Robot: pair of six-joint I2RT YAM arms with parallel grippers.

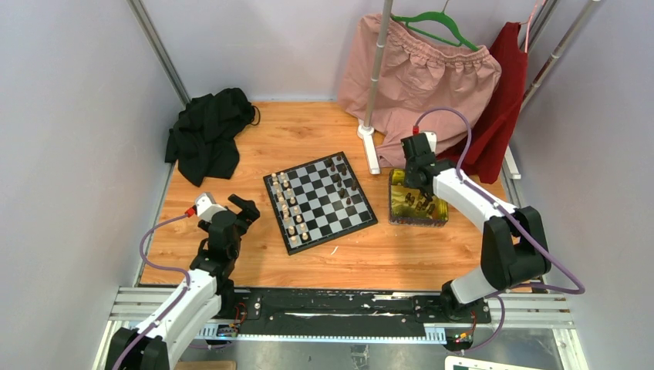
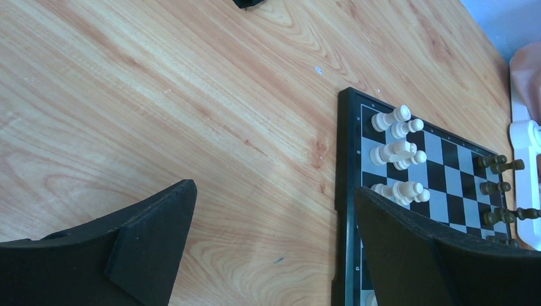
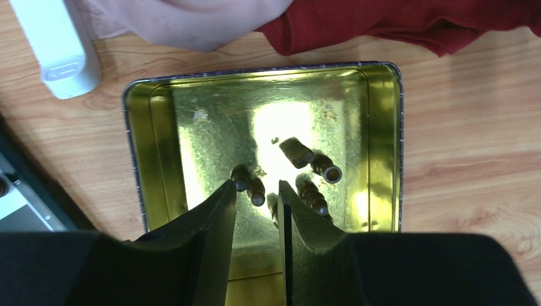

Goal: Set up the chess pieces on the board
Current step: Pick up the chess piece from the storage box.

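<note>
Pieces [image 3: 297, 152] stand upright in tin [image 3: 150, 140], directly below right claw [image 3: 256, 189]; jaws part-open above them, grip unconfirmed. Left claw [image 2: 274, 191] released, far from tin.

Black cloth [image 1: 207, 132], pink skirt [image 1: 432, 77], red garment [image 1: 501, 116], yellow tin [image 3: 156, 134].

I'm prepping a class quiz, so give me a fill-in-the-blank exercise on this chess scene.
The right claw hangs over the tin; the left claw hovers beside the ____.
The chess pieces standing in the tin are dark ____.
The left claw's jaws stand wide ____.
Missing words: board; brown; open.
</note>
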